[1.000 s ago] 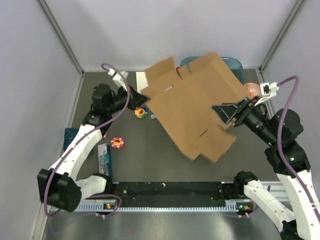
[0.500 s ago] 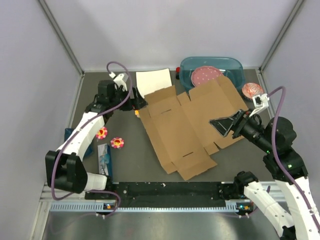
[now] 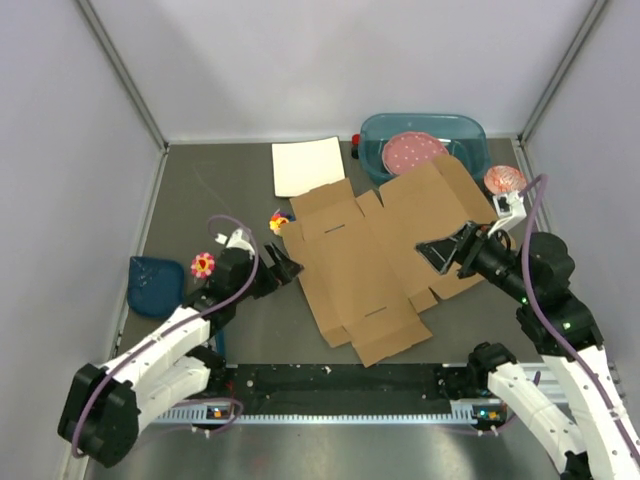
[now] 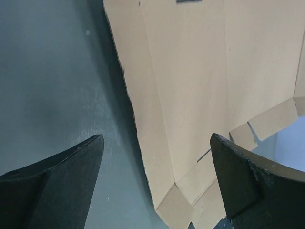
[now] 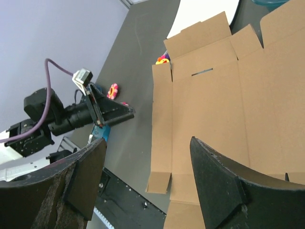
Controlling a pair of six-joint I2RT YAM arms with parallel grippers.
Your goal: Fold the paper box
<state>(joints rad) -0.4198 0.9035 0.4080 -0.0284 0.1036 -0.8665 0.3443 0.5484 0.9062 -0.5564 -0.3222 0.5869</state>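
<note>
The paper box (image 3: 375, 255) is a flat brown cardboard cut-out with flaps and slits, lying unfolded on the dark table in the middle. My left gripper (image 3: 285, 268) is open, low to the table, just off the box's left edge. In the left wrist view that edge of the box (image 4: 200, 86) runs between the spread fingers of the left gripper (image 4: 156, 138), which touch nothing. My right gripper (image 3: 445, 255) is open above the box's right side. In the right wrist view the right gripper (image 5: 147, 140) hangs empty over the box (image 5: 228, 109).
A white sheet (image 3: 306, 167) lies behind the box. A teal tub (image 3: 470, 135) holding a pink plate (image 3: 410, 150) stands at the back right. Flower toys (image 3: 203, 265) (image 3: 281, 222) and a blue item (image 3: 155, 285) lie to the left. A black rail (image 3: 340, 380) spans the front edge.
The box was held up tilted; it now lies flat on the table. My left gripper opened, let go and drew back toward the near left. The right gripper shifted slightly.
</note>
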